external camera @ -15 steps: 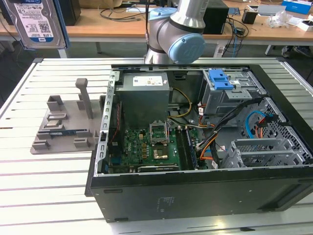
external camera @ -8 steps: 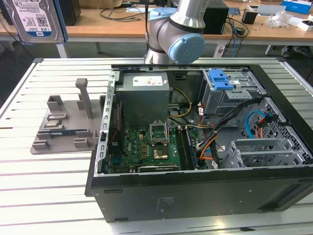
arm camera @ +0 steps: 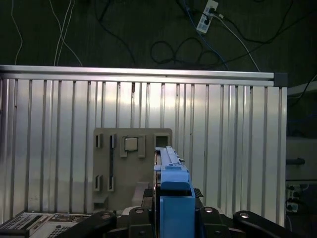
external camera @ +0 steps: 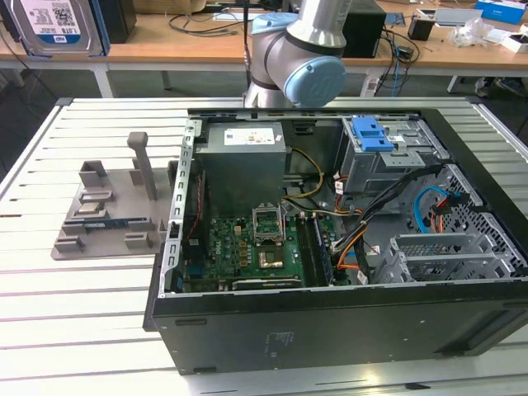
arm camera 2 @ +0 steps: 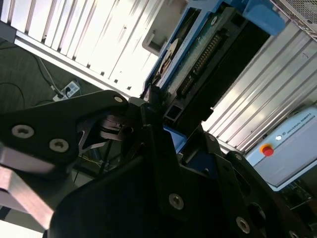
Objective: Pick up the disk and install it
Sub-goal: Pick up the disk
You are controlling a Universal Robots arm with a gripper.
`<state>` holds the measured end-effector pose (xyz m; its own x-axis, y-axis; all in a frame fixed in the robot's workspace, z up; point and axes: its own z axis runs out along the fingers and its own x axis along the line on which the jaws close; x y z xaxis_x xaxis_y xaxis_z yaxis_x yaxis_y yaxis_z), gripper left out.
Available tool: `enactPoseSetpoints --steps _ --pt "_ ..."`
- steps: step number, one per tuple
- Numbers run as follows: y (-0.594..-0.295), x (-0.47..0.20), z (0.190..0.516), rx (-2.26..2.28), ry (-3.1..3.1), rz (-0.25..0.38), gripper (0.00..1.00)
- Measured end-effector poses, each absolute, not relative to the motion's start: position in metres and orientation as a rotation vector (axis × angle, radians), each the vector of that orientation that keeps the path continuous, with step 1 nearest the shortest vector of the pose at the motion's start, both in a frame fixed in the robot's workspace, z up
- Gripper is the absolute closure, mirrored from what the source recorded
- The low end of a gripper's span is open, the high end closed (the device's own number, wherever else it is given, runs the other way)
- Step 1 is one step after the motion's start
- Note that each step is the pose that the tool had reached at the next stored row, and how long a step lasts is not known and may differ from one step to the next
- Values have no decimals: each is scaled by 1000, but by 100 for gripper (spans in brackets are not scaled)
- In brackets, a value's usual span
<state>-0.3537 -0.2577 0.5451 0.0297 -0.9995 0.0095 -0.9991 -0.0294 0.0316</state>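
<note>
step: carry disk to bay | gripper [arm camera: 174, 218] jaws clamped on the disk [arm camera: 176, 193], held edge-on | advice: line blue rails squarely with drive bay [external camera: 396, 161], far right

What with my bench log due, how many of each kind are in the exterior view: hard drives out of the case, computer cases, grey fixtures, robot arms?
hard drive: 1
computer case: 1
grey fixture: 1
robot arm: 1
Total: 4
</note>
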Motion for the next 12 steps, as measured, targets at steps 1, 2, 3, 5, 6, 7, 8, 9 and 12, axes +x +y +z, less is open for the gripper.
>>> enactPoseSetpoints --steps 1,2,3,5,6,7,8,9,12 --pt "-258 -354 547 2233 -2168 -24 63" --pt "-258 -354 549 2233 -2168 -24 63" --pt "-258 -354 551 2233 -2168 -24 63" --pt "-258 -354 558 2233 -2168 -24 63" --pt "-258 -354 559 2233 -2168 -24 63" --pt "-258 -354 562 2233 -2168 -24 63" --pt "-258 -354 565 2233 -2168 -24 63" --pt "-258 -354 568 2233 -2168 -24 63" --pt "-257 -354 571 2233 -2168 -25 63"
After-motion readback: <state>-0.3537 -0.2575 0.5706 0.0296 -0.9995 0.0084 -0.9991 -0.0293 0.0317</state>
